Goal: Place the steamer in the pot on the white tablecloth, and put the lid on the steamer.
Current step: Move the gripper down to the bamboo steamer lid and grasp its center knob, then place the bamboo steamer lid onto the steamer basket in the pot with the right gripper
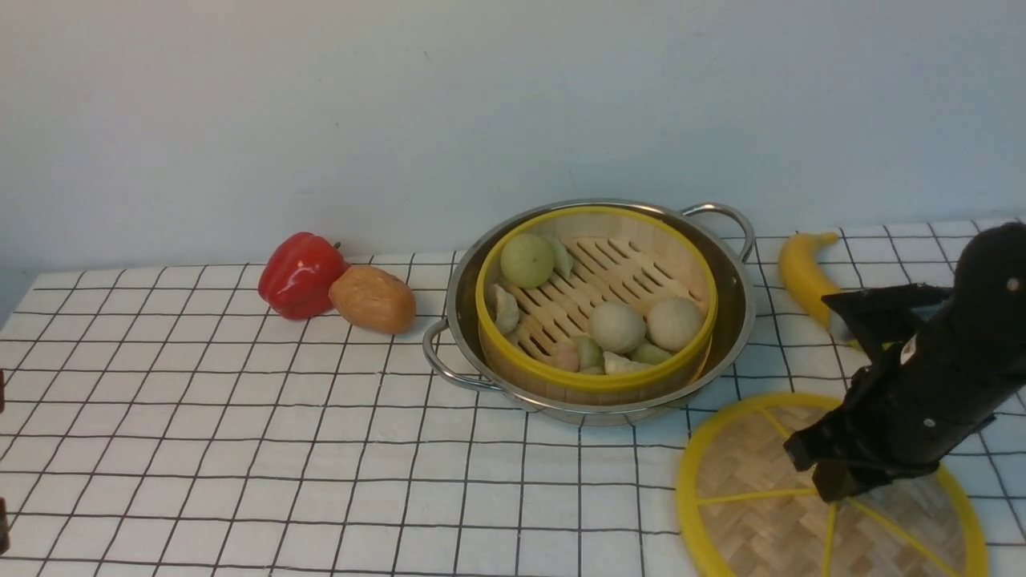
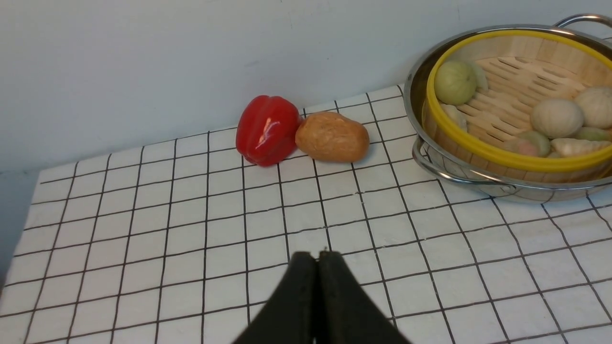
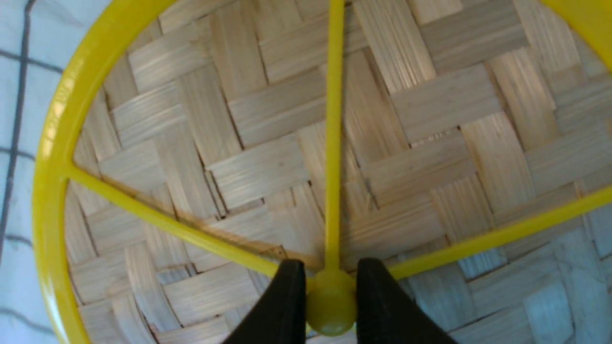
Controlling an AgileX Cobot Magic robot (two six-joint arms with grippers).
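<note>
The steamer, a bamboo basket with yellow rim and pale buns inside, sits in the steel pot on the white tablecloth. Both also show in the left wrist view, the steamer in the pot. The lid, a woven disc with yellow rim and spokes, lies flat at the front right. My right gripper is over its centre. In the right wrist view my right gripper is shut on the lid's yellow knob. My left gripper is shut and empty above the cloth.
A red pepper and a brown potato lie left of the pot near the wall. A banana lies right of the pot, behind my right arm. The table's front edge is close below the lid.
</note>
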